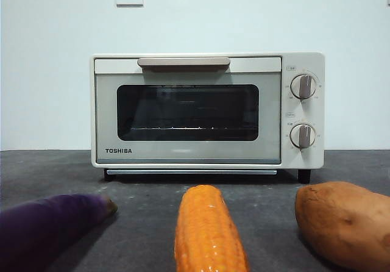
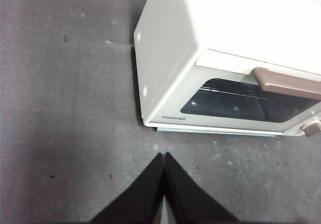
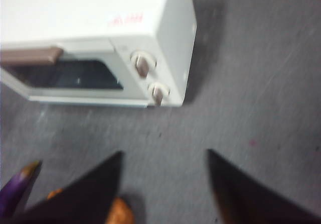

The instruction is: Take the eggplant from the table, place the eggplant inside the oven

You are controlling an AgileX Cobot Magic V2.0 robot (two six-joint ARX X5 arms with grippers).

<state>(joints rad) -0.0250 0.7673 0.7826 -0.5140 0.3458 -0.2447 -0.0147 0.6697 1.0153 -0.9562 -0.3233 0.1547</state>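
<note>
The oven (image 1: 207,110) stands closed at the far centre of the table (image 1: 146,189). The eggplant (image 1: 46,226) lies at the near left, the corn (image 1: 207,232) just right of it. The left gripper (image 2: 164,156) hangs pressed together; the right gripper (image 3: 164,156) hangs spread, both above the table.

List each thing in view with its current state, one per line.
oven: door shut, standing on the table
eggplant: lying on the table, untouched
corn cob: lying on the table
sweet potato: lying on the table
left hand: shut, empty
right hand: open, empty
</note>
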